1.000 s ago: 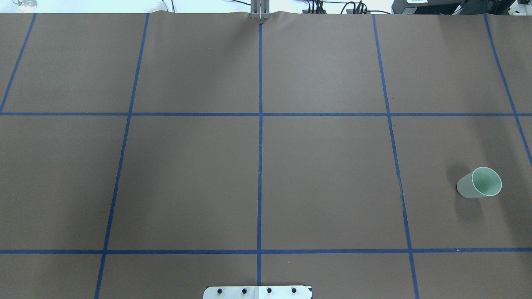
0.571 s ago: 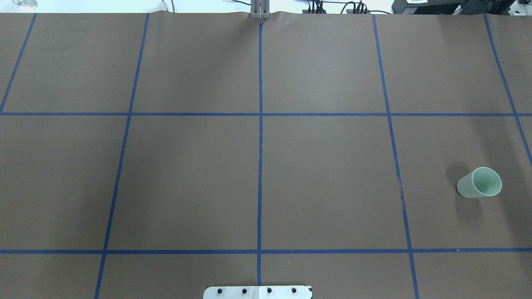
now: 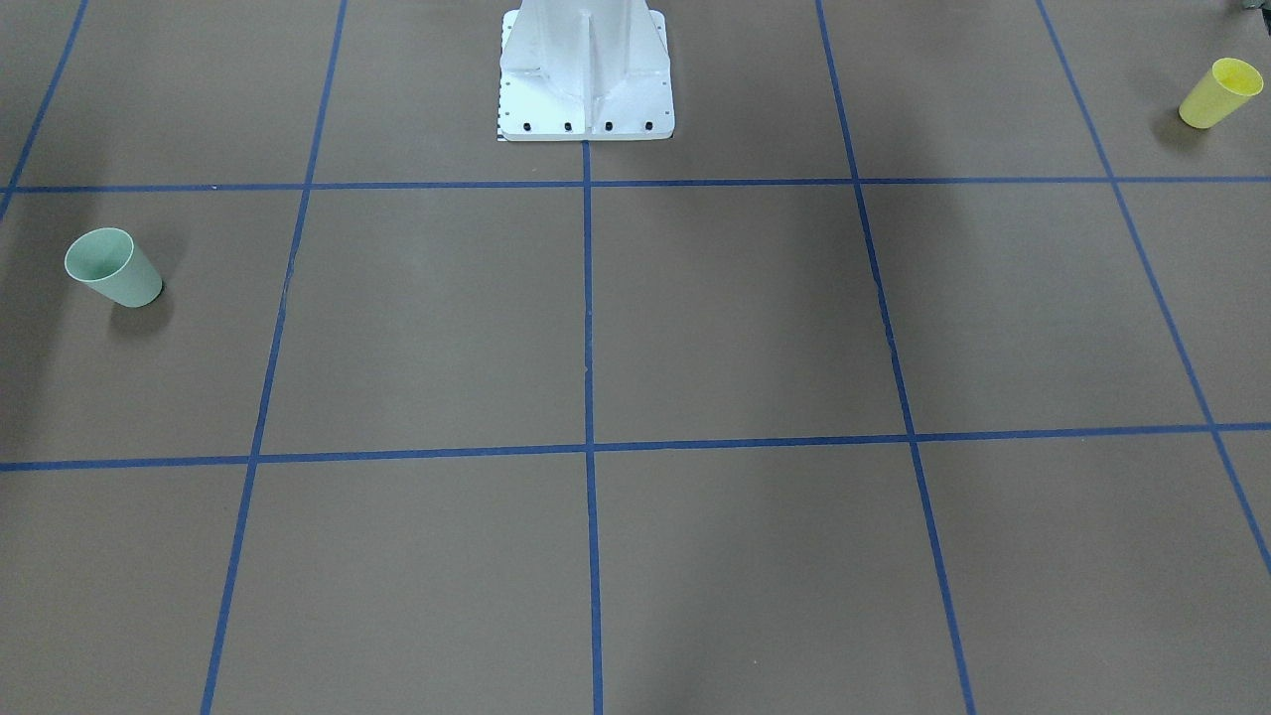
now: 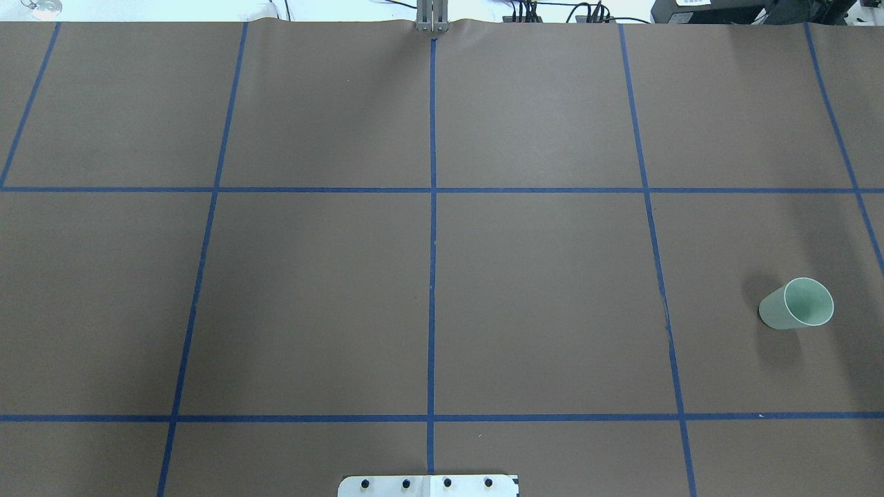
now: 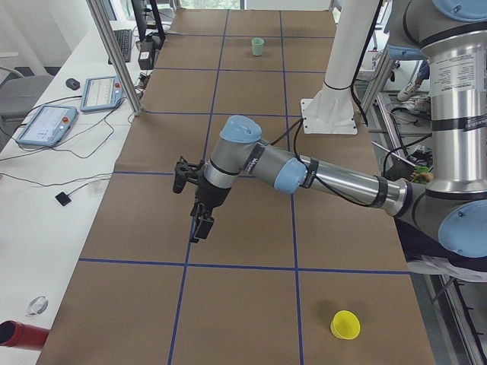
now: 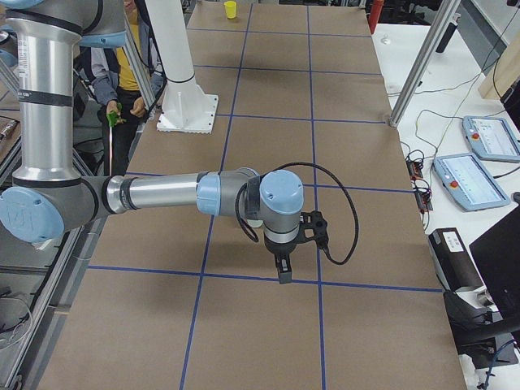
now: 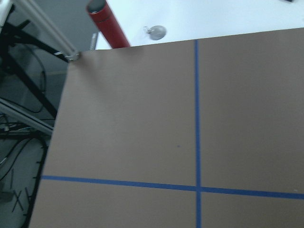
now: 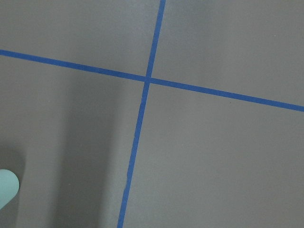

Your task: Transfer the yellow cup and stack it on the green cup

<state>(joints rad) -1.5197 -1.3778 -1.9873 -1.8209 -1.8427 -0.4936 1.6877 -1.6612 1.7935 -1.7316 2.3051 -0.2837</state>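
Observation:
The yellow cup stands upright near the table's corner on the robot's left; it also shows in the exterior left view and far off in the exterior right view. The green cup stands upright at the robot's right, and its edge shows in the right wrist view. My left gripper hangs above the table, well apart from the yellow cup. My right gripper hangs above the table. Both show only in side views, so I cannot tell whether they are open or shut.
The white robot pedestal stands at the table's near-robot edge. A red cylinder lies off the table's left end. Control tablets lie on a side bench. A person stands behind the robot. Blue tape lines grid the brown table.

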